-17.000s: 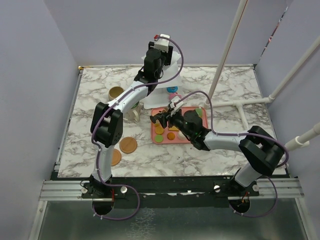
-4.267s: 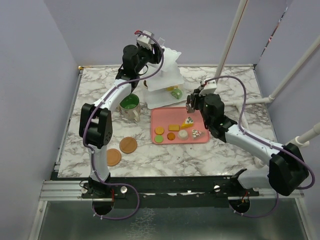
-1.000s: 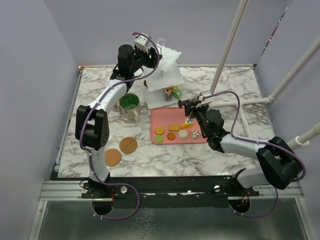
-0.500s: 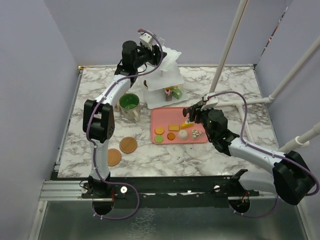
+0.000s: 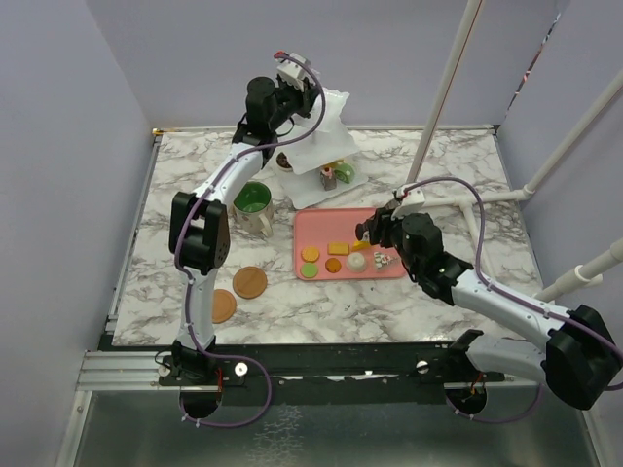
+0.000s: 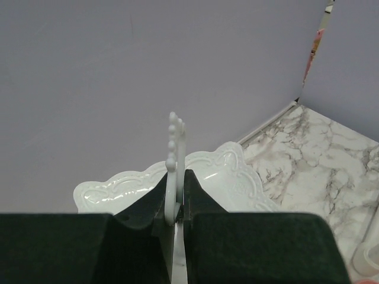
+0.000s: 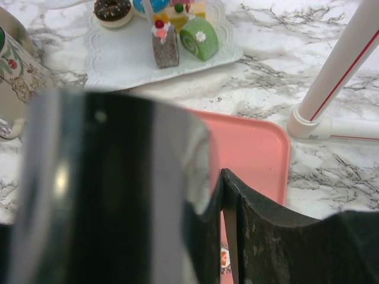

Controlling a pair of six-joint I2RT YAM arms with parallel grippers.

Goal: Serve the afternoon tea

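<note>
jaws at left pinch stand handle (image 6: 175, 148).

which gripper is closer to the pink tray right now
Right. The right gripper hangs over the far right of the pink tray; the left gripper is beyond it, clamped on top of the white stand.

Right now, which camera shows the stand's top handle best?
Left wrist: the white beaded handle sits centre frame, pinched by the left gripper. Top external shows the three-tier stand, but the gripper hides the handle. Right wrist catches only the bottom tier.
</note>
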